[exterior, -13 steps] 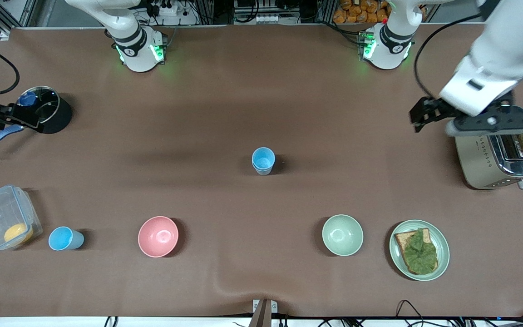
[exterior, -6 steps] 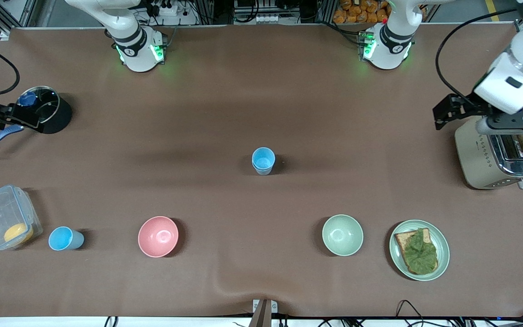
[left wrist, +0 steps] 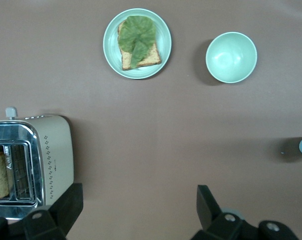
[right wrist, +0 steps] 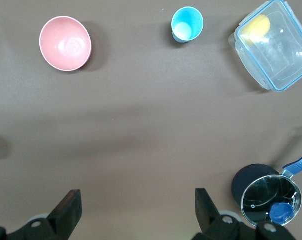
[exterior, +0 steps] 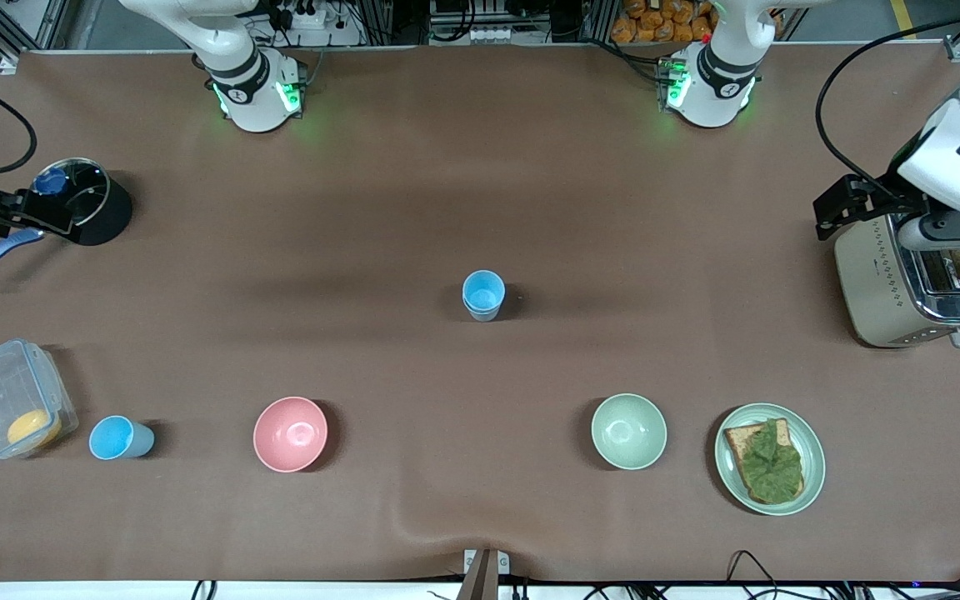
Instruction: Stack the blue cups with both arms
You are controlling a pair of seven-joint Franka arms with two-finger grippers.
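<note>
Front view: stacked cups stand mid-table, one cup still apart beside the container; left gripper over the toaster and right gripper over the pot hang open, empty.

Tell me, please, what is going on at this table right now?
Neither arm is handling anything. The left gripper hangs open over the toaster; the right gripper hangs open by the black pot. In mid-table a blue cup stack stands, seemingly one cup nested in another. A single blue cup waits beside the clear container, so stacking looks unfinished.
</note>
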